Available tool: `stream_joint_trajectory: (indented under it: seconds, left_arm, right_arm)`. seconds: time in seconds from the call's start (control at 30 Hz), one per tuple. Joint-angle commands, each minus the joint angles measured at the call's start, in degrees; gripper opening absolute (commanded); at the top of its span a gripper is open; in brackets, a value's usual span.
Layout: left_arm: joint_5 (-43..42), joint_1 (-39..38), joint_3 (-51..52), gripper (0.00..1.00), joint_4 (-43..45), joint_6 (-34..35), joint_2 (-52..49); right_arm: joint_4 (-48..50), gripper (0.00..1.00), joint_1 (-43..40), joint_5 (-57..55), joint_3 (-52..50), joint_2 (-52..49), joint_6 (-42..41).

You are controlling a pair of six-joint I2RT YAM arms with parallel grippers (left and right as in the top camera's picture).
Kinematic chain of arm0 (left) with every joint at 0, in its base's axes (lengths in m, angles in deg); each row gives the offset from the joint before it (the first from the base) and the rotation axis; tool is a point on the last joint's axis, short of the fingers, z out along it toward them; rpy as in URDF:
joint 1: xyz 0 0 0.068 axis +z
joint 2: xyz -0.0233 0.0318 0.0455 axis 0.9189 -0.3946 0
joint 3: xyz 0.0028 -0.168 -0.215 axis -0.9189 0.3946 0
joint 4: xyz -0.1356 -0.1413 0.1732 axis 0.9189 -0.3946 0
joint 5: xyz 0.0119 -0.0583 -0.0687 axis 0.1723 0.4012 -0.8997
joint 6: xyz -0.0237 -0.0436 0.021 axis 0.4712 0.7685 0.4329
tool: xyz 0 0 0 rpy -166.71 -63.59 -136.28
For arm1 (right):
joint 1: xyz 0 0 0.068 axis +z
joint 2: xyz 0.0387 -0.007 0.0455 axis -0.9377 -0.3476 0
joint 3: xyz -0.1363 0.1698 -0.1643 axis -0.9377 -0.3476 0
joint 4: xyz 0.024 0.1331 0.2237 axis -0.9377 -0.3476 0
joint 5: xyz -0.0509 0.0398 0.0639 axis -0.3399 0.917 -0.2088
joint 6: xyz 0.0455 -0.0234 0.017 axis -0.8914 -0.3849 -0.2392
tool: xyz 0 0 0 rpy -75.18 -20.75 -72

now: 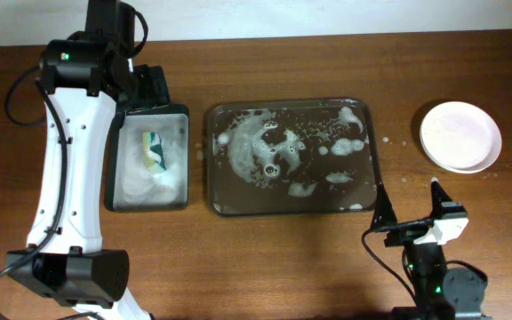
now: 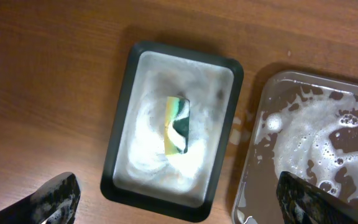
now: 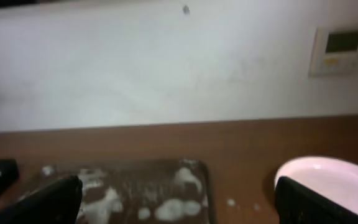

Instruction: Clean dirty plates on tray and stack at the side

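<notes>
overhead, round white plates (image 1: 460, 136) lie off the sudsy grey tray (image 1: 238, 194); left pincer (image 2: 180, 202) and right pincer (image 1: 408, 203) spread.

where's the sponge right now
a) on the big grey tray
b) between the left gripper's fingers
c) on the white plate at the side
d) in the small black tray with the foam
d: the sponge lies in the foam inside the small black tray, while the grey tray next to it holds only suds.
</notes>
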Motion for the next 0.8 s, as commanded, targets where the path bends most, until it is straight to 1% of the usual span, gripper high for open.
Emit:
stream_joint_trajectory:
  seconds: [0.0,0.27,0.4,0.47,0.77]
  left_arm:
    - [0.04,0.17,-0.17,0.99,-0.04,-0.24,0.7]
    - [0.04,0.17,-0.17,0.99,-0.04,-0.26,0.7]
    - [0.07,0.17,-0.17,0.99,-0.07,-0.26,0.7]
    - [0.07,0.17,-0.17,0.99,-0.04,-0.26,0.7]
    - [0.04,0.17,-0.17,0.99,-0.07,-0.26,0.7]
  right_arm:
    - [2.47,0.98,1.29,-1.79,-2.95,2.16,-1.01]
    - [5.75,0.98,2.14,-4.11,-8.63,2.16,-1.36]
    - [3.34,0.98,2.34,-4.33,-9.2,2.16,-2.27]
    - [-0.39,0.98,2.34,-4.33,-9.2,2.16,-2.29]
    - [0.04,0.98,2.34,-4.33,-9.2,1.84,-2.25]
